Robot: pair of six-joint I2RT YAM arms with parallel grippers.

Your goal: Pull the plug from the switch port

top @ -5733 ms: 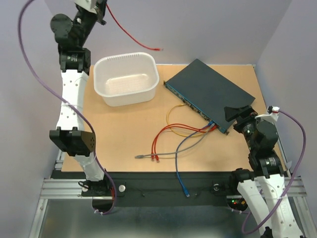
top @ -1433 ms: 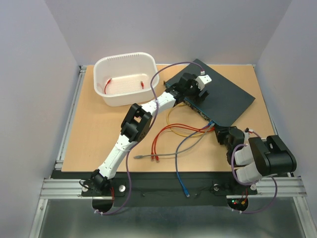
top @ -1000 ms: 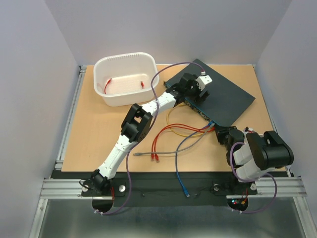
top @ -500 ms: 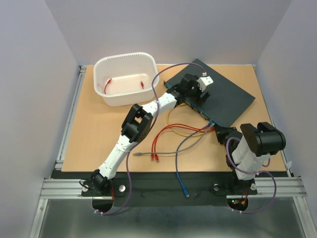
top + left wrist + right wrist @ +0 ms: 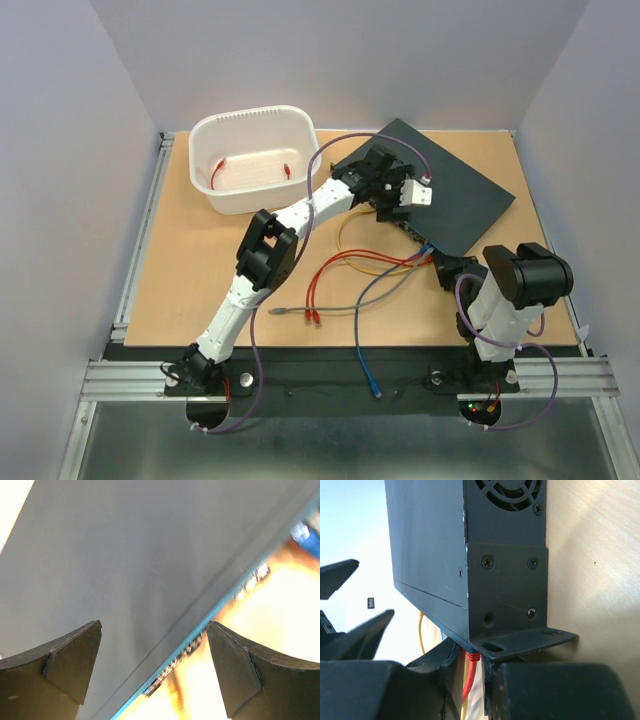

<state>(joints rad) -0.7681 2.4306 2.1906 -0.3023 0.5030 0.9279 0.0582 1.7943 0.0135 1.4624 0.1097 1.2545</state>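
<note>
Red plug [image 5: 472, 656] sits in a port at the near corner of the switch [image 5: 430, 545], just under the corner bracket. Right gripper [image 5: 470, 672] is at that same corner, its fingers clamped on the plug, with the red lead running down between them. Left gripper [image 5: 153, 627] hangs over the switch's flat top beside the port edge, jaws wide apart. Loose cables [image 5: 350, 270] trail out from the port edge. White tub [image 5: 255, 160] stands left of the switch.
</note>
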